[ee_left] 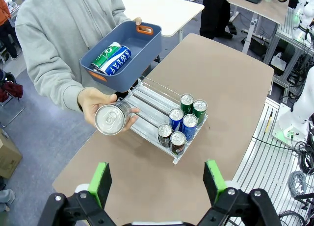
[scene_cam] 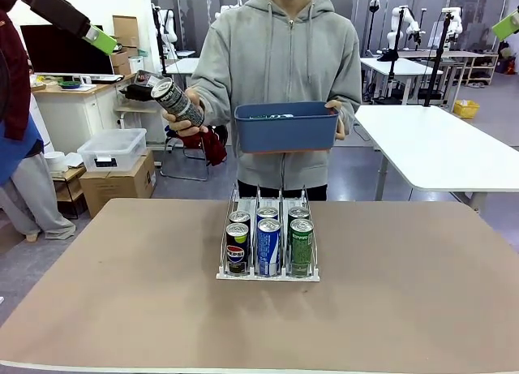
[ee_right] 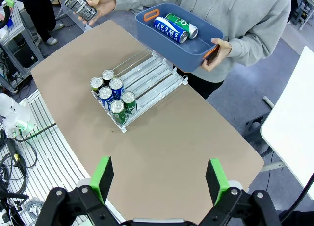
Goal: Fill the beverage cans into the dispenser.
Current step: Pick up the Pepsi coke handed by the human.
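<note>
The clear dispenser point(scene_cam: 246, 204) stands mid-table with two cans in each of its three lanes: black point(scene_cam: 237, 246), blue-and-white point(scene_cam: 268, 246) and green point(scene_cam: 301, 244) in front. Behind it a person holds a black can point(scene_cam: 174, 102) tilted in one hand and a dark blue tub point(scene_cam: 285, 131) in the other. In the tub lie a green can point(ee_left: 107, 54) and a blue-and-white can point(ee_left: 117, 60). My left gripper point(ee_left: 157, 182) and right gripper point(ee_right: 159, 179) both hang open and empty, high above the table, far from the dispenser point(ee_left: 147, 101) point(ee_right: 152, 74).
The brown table point(scene_cam: 122, 293) is bare around the dispenser. In the front view a green pad point(scene_cam: 101, 40) of the left arm sits at the top left and one point(scene_cam: 507, 23) of the right arm at the top right. White tables stand behind the person.
</note>
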{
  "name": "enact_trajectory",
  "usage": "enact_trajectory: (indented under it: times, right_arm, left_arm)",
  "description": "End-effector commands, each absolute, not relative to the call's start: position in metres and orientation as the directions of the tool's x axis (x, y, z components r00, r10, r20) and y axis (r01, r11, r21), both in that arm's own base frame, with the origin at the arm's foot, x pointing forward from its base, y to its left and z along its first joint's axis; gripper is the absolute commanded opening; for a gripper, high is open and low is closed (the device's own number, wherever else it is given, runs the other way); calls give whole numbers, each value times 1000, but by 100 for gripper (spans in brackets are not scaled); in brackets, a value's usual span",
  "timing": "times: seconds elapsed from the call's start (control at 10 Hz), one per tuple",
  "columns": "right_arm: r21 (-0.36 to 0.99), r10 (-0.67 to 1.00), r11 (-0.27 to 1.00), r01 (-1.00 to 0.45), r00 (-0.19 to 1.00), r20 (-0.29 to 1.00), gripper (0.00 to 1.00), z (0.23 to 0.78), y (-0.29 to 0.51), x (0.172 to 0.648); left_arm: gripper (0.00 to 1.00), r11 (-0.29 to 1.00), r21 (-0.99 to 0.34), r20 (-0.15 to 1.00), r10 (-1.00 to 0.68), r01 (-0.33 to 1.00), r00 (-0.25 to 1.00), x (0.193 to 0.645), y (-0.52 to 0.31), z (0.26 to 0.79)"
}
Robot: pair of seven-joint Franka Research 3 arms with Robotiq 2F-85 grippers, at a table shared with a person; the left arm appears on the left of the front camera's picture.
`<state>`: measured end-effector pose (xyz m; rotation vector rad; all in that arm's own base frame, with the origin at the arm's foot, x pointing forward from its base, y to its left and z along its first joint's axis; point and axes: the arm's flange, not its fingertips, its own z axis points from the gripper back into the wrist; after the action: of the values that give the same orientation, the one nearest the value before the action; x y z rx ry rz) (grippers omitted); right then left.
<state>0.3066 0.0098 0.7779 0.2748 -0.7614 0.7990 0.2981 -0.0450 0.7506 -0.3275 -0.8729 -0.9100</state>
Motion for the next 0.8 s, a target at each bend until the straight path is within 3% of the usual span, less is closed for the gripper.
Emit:
enact_trajectory:
  times: [0.0, 0.3, 0.5, 0.7]
  right_arm:
    - [-55, 545, 678, -733, 452, 706, 100, 778, 10, 306]
    - [-55, 545, 678, -733, 452, 706, 100, 778, 10, 306]
    - [-55, 545, 678, -733, 452, 706, 100, 778, 10, 306]
    - [-55, 545, 678, -733, 452, 706, 100, 778, 10, 306]
  left_arm:
    - [100, 604, 100, 775, -545, 791, 318, 297, -44, 749]
    - [100, 595, 102, 775, -550, 797, 311, 298, -45, 751]
    - [100, 657, 187, 749, -577, 730, 327, 308, -54, 735]
    - [100, 639, 231, 731, -612, 733, 303, 329, -56, 727]
